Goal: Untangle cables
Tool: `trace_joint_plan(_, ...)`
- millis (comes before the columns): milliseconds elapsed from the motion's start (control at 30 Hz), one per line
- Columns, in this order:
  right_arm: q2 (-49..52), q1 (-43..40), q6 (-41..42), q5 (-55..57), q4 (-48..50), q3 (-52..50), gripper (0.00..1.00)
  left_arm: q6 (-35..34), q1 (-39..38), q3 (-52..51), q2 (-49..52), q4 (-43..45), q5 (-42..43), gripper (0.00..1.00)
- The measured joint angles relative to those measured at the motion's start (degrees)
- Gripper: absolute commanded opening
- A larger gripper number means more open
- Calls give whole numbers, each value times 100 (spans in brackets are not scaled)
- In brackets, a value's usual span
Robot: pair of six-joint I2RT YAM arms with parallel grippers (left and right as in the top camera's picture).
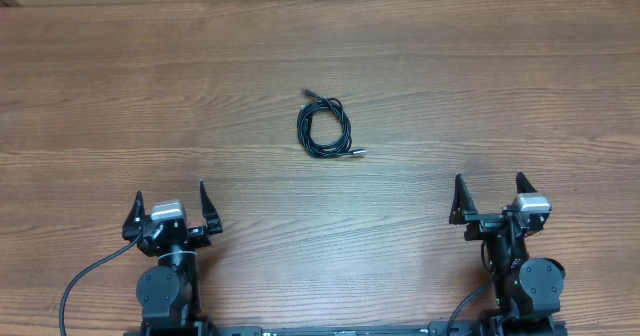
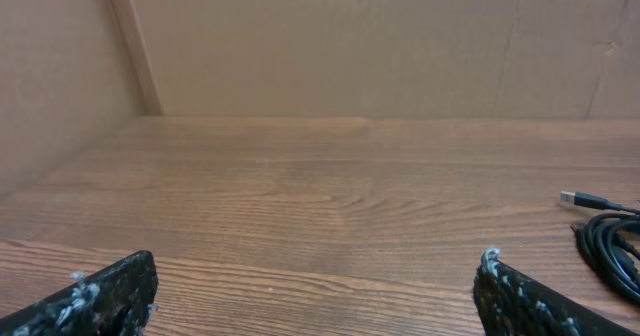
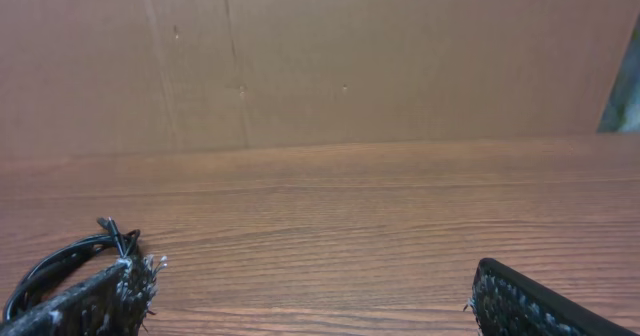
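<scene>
Judged not begun; all untangling left. Across the whole frame, matte brown wood-grain table (image 1: 150, 76). At lower left and lower right, left gripper (image 1: 170, 194) and right gripper (image 1: 490, 182), black, scuffed, jaws wide apart, holding nothing. Just above centre, well apart from both, cables (image 1: 324, 128): thin glossy black cords wound in one small ring. At ring's top and lower right, silvery plugs (image 1: 308, 94)

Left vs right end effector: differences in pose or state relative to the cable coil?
The left black two-finger end effector sits at the near-left of the brown wooden table; the right black two-finger end effector sits at its near-right.
The coil of thin black cables lies ahead-right of the left one and ahead-left of the right one.
Overhead, the left's fingers lean inward toward their tips; the right's fingers look nearer parallel.
Shared: both open, empty, apart from the coil.
</scene>
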Motion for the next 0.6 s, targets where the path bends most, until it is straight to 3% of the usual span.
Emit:
trace_joint_plan(167, 0, 111, -2, 2, -2, 0, 100, 0, -354, -2, 0, 4, -37, 100)
trace_joint_plan(600, 0, 116, 0, 2, -4, 0, 100, 0, -363, -2, 0, 4, -39, 99)
